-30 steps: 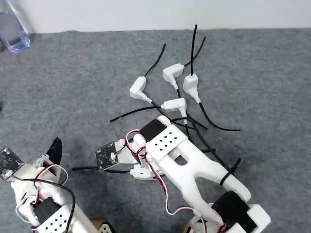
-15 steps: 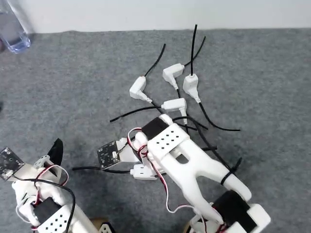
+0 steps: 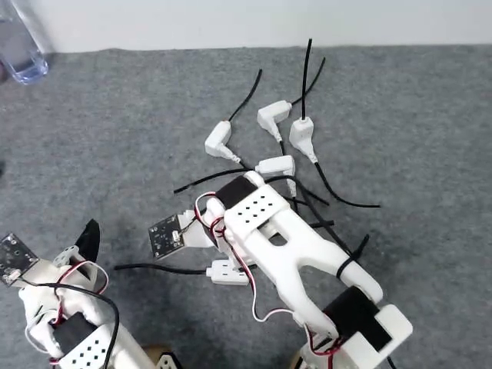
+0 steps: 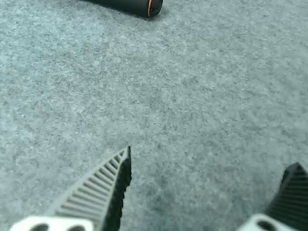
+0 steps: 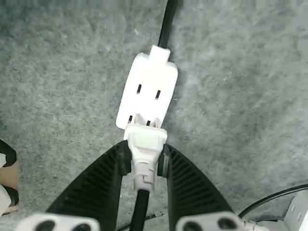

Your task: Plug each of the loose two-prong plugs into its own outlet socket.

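In the right wrist view my right gripper (image 5: 144, 150) is shut on a white two-prong plug (image 5: 146, 139). Its prongs touch the near pair of slots of a white outlet socket (image 5: 148, 94), which lies flat on the grey carpet. From above, that socket (image 3: 228, 271) lies beside the white right arm (image 3: 269, 223), which hides the gripper. Several more white plugs lie farther off on black cords: one (image 3: 219, 140) at the left, two (image 3: 273, 117) (image 3: 301, 134) at the back, one (image 3: 277, 164) by the arm. My left gripper (image 4: 210, 159) is open over bare carpet at the near left.
Black cords (image 3: 323, 188) cross in a tangle right of the right arm. A clear bottle (image 3: 19, 46) stands at the far left corner. A black cylinder (image 4: 130, 5) lies ahead of the left gripper. Open carpet lies at the left and far right.
The right arm has swung a little to the left and away, carrying the held plug towards the socket. The left arm has kept still.
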Tool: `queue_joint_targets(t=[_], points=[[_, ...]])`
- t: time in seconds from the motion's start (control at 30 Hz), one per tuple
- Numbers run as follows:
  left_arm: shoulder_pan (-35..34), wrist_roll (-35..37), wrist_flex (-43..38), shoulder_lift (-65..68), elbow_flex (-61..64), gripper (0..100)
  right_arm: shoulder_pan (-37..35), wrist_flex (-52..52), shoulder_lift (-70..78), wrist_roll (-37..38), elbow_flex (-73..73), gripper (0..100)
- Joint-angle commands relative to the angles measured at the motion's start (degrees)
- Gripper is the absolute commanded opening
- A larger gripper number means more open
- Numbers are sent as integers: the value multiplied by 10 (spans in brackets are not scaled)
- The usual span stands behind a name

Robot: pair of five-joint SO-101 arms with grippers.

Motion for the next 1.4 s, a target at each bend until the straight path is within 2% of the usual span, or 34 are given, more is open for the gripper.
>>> queue_joint_targets(t=[0.0,0.6,0.83,1.13,1.37], points=[[4,-2,3,-3,-5,449,7,0,2,16,-28,8],[4,-2,3,-2,-5,449,7,28,6,16,-31,8],[4,-3,3,-2,-5,449,-11,-59,7,4,40,8],[4,-3,3,-2,-5,449,-19,-86,7,4,70,8],[4,-4,3,-2,-5,449,-33,-154,7,-12,141,8]])
